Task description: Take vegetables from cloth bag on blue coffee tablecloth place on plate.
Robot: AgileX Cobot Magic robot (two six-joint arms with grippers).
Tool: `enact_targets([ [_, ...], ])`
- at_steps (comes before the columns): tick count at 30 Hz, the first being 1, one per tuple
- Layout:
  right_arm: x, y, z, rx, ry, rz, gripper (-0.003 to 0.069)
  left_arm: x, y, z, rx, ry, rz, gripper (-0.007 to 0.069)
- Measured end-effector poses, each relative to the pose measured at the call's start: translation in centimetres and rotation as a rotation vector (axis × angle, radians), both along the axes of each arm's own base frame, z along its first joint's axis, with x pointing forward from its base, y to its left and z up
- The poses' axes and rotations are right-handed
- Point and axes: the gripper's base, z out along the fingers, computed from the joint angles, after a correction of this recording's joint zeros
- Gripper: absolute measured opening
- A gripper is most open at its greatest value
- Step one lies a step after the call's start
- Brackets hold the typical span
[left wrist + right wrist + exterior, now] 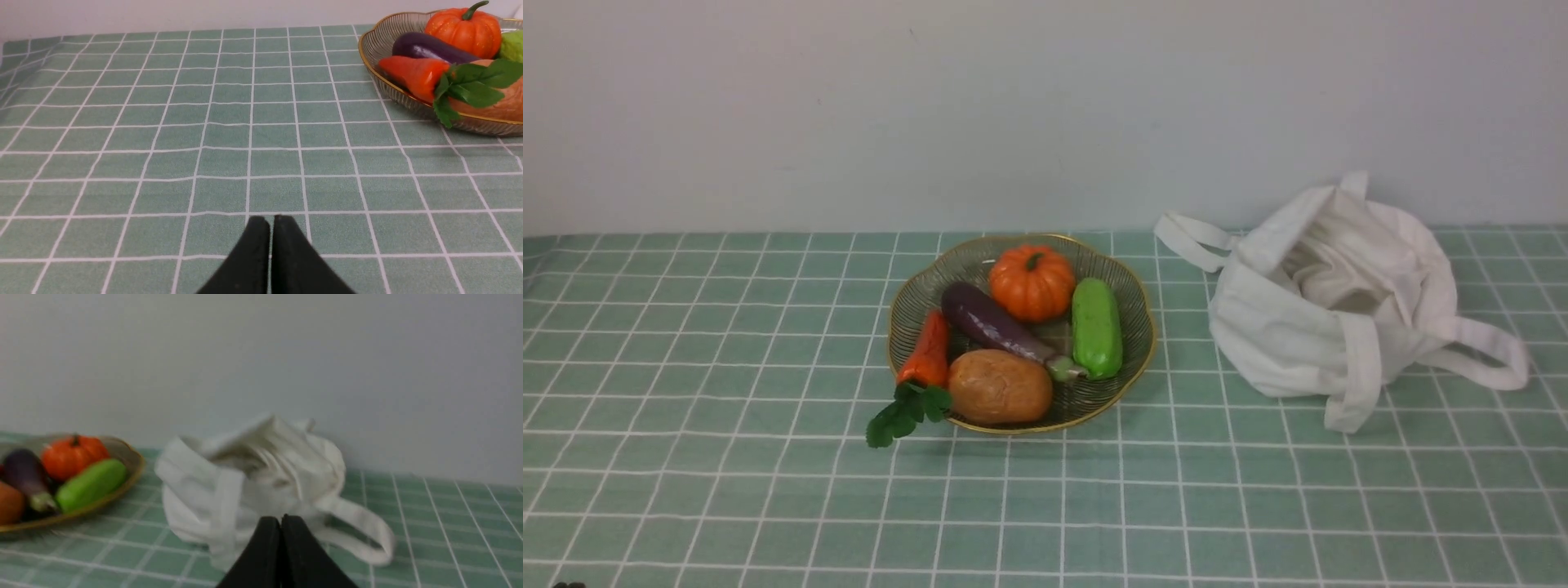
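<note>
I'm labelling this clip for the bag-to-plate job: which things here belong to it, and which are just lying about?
Belongs to the job:
- short orange toy carrot with green leaves
- soft white fabric tote bag
- round glass bowl with gold rim
- pale teal grid tablecloth

Just lying about, all in the bowl:
- round orange pumpkin
- purple eggplant
- green cucumber
- brown potato

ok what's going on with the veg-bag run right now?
Nothing is being handled. The left gripper and right gripper are both shut and empty, low over the tablecloth. The carrot lies in the plate with its leaves hanging over the rim, beside a pumpkin, eggplant, cucumber and potato. The cloth bag sits slumped and open to the plate's right; nothing shows inside it.
</note>
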Motion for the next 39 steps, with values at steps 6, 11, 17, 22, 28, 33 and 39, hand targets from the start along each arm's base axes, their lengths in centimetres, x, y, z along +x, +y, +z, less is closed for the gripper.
enact_targets([
  [6, 0.2, -0.6, -3.0, 0.039, 0.129, -0.117, -0.0010, 0.0, 0.0, 0.0, 0.000, 0.000, 0.000, -0.0008],
  [11, 0.2, -0.6, -3.0, 0.048, 0.130, -0.124, -0.0010, 0.0, 0.0, 0.0, 0.000, 0.000, 0.000, -0.0008],
  [17, 0.2, -0.6, -3.0, 0.050, 0.130, -0.125, -0.0010, 0.0, 0.0, 0.0, 0.000, 0.000, 0.000, -0.0008],
  [22, 0.2, -0.6, -3.0, 0.051, 0.130, -0.125, -0.0010, 0.0, 0.0, 0.0, 0.000, 0.000, 0.000, -0.0008],
  [28, 0.2, -0.6, -3.0, 0.051, 0.130, -0.125, -0.0010, 0.0, 0.0, 0.0, 0.000, 0.000, 0.000, -0.0008],
  [33, 0.2, -0.6, -3.0, 0.051, 0.130, -0.125, -0.0010, 0.0, 0.0, 0.0, 0.000, 0.000, 0.000, -0.0008],
  [39, 0.2, -0.6, -3.0, 0.051, 0.130, -0.125, -0.0010, 0.0, 0.0, 0.0, 0.000, 0.000, 0.000, -0.0008],
])
